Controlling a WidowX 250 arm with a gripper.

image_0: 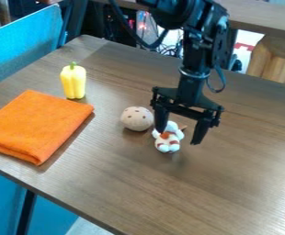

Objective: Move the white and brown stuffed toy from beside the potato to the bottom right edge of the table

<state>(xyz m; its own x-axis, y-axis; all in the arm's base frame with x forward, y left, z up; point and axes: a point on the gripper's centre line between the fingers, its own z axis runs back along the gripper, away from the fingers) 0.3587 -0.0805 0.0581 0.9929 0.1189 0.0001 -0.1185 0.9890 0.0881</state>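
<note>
Camera view: a small plush toy (168, 144) sits on a brown wood-grain tabletop (231, 183), below the black robot hand (179, 137). The toy is white, with a rounded head, stubby limbs, reddish-brown patches low on its body and a bright orange spot near its middle. A thin brown piece sticks out beside its head, on the right in this view. The hand points down with its two fingers spread wide apart and has hold of nothing. One finger overlaps the toy's upper left edge; whether they touch is unclear. The other finger hangs to the toy's right.

Just beside the toy, on its left, is an oval beige toy potato with dark spots, which crowds that side, close to the nearer finger. Well apart from the toy, farther left and toward the back, a yellow toy bell pepper (74, 82) with a green stem stands upright. Also well to the toy's left, a bright orange cloth (37, 126) lies folded flat. Beyond the cloth, a blue panel (22, 50) rises beside the tabletop.
</note>
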